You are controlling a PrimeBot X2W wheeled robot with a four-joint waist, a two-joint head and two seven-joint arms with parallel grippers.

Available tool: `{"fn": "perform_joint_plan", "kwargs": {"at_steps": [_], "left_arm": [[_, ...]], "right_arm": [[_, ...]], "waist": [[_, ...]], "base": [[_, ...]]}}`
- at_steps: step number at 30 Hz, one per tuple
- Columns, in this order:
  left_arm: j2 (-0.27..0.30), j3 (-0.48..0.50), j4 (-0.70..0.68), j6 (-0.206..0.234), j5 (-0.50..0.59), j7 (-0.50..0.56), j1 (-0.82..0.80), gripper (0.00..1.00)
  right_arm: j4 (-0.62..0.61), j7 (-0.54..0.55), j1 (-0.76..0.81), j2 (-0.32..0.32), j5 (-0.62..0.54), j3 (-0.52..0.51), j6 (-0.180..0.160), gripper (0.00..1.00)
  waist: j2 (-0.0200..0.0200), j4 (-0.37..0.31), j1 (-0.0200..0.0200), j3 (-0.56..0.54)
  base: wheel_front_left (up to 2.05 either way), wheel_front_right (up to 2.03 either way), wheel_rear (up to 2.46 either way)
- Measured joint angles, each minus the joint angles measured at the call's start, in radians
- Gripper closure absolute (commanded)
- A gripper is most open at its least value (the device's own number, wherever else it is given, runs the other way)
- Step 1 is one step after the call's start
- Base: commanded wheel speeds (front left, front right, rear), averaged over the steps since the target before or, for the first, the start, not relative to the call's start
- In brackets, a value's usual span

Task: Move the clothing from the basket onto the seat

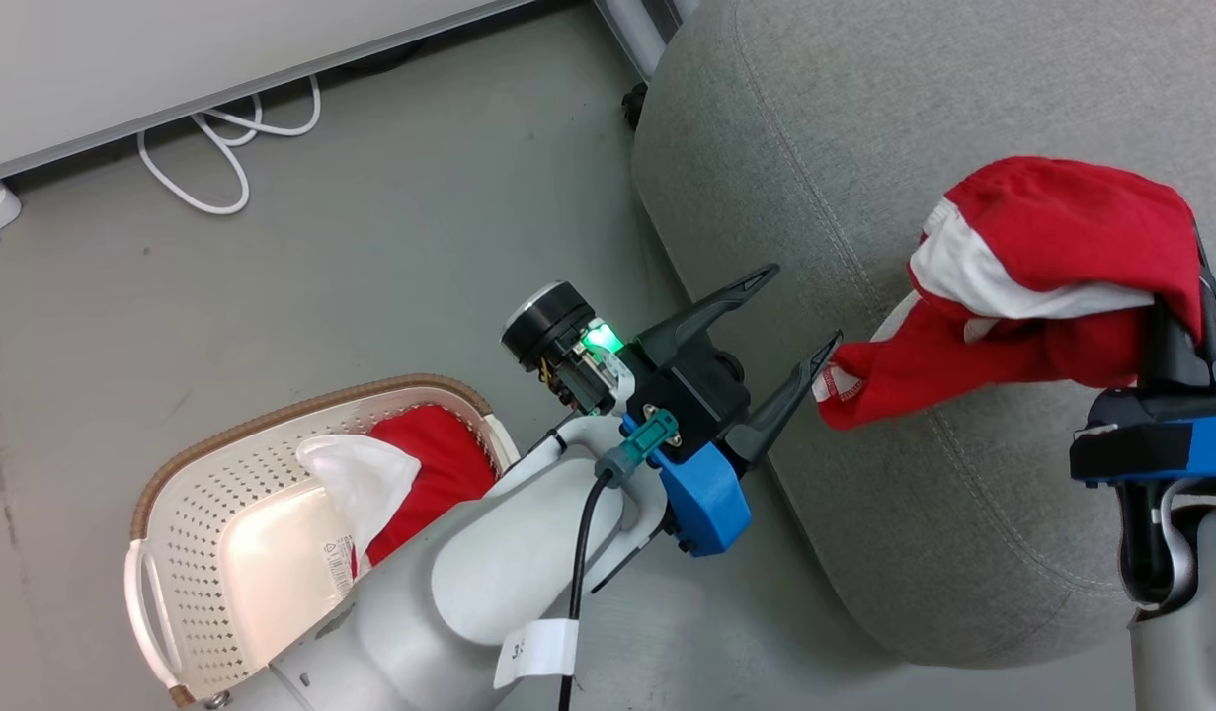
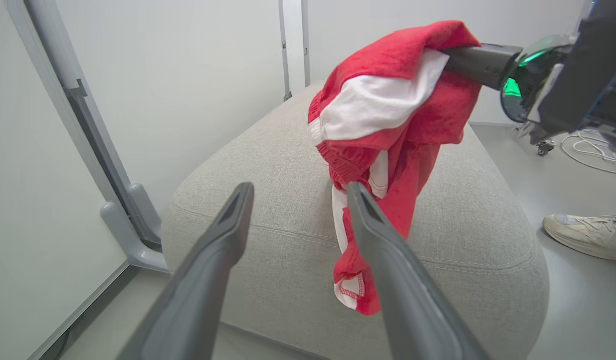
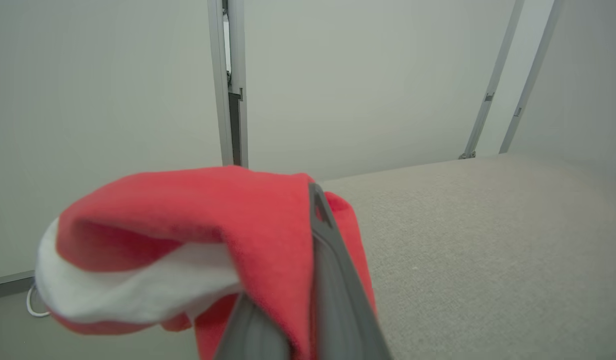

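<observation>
My right gripper [image 1: 1182, 296] is shut on a red garment with white panels, part of the clothing [image 1: 1052, 247], and holds it above the grey seat [image 1: 815, 148]. The cloth drapes over the fingers [image 3: 328, 260] and hides one of their tips. Its lower end hangs by the seat's edge [image 2: 358, 280]. My left gripper [image 1: 805, 304] is open, and its right fingertip is right beside that hanging end. On the floor at lower left stands the basket [image 1: 272, 420], with more red and white clothing [image 1: 435, 459] inside, partly hidden by my left forearm.
A white cable [image 1: 222, 148] loops on the floor by the pale wall panel. A grey frame leg [image 2: 130, 225] stands left of the seat. A person's pale shoe [image 2: 585, 235] rests on the floor beyond the seat's right end.
</observation>
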Motion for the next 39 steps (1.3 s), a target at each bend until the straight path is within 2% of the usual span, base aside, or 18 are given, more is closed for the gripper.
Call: {"fn": "perform_joint_plan", "kwargs": {"at_steps": [12,18,24,29,39], "left_arm": [[-0.007,-0.025,0.002,-0.004,-0.005,-0.006,0.016,0.00],[-0.009,-0.025,-0.005,0.002,-0.006,-0.014,0.009,0.00],[0.005,-0.022,-0.015,0.016,0.010,-0.017,-0.017,0.00],[0.020,-0.021,-0.032,0.028,0.023,-0.005,-0.052,0.00],[0.073,-0.019,-0.085,0.038,0.069,0.027,-0.147,0.00]], "right_arm": [[-0.013,0.000,0.045,0.023,-0.012,-0.018,0.000,1.00],[-0.038,0.000,0.017,-0.001,-0.018,-0.016,0.000,1.00],[-0.088,0.000,-0.100,-0.056,-0.028,-0.011,0.000,1.00],[-0.124,0.000,-0.232,-0.136,-0.028,-0.032,0.000,1.00],[-0.092,0.000,-0.499,-0.312,-0.027,-0.199,0.000,1.00]], "waist": [[0.0000,-0.026,0.0000,-0.007],[0.0000,-0.017,-0.0001,0.009],[0.0000,-0.010,0.0000,0.061],[0.0000,-0.007,0.0000,0.128],[-0.0001,0.011,0.0001,0.301]], "base": [[0.00,0.00,0.00],[0.00,0.00,0.00],[0.00,0.00,0.00],[0.00,0.00,0.00],[0.00,0.00,0.00]]}}
